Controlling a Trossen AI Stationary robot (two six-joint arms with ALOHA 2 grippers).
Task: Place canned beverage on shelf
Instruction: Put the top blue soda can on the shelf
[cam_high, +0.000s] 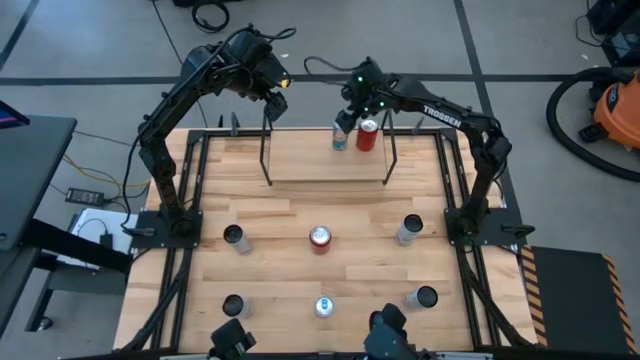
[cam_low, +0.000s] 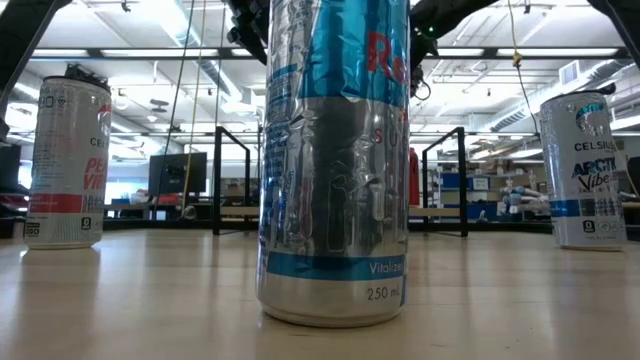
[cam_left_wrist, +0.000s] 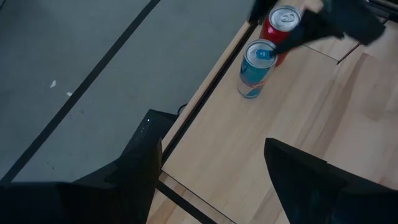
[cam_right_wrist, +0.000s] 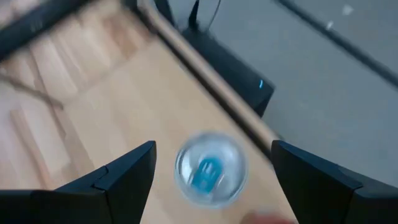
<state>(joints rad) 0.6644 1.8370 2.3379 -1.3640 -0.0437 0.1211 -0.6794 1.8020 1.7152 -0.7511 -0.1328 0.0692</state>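
Note:
The shelf (cam_high: 320, 165) is a pale board between two black wire frames at the table's far edge. A blue-and-silver can (cam_high: 340, 137) and a red can (cam_high: 367, 134) stand upright on the shelf's far right part, side by side. My right gripper (cam_high: 347, 112) hovers open just above the blue can. In the right wrist view its fingers (cam_right_wrist: 124, 168) stand on either side of the can's top (cam_right_wrist: 210, 168), with gaps between. My left gripper (cam_high: 272, 105) is open and empty above the shelf's far left corner. Its wrist view shows both cans (cam_left_wrist: 256, 68) beyond it.
Several more cans stand upright on the tabletop nearer the front, in two rows (cam_high: 234, 237) (cam_high: 320, 238) (cam_high: 408, 230) (cam_high: 323, 306). One of them fills the low view (cam_low: 335, 160). The shelf's black frames (cam_high: 266, 150) (cam_high: 390, 150) rise beside the board.

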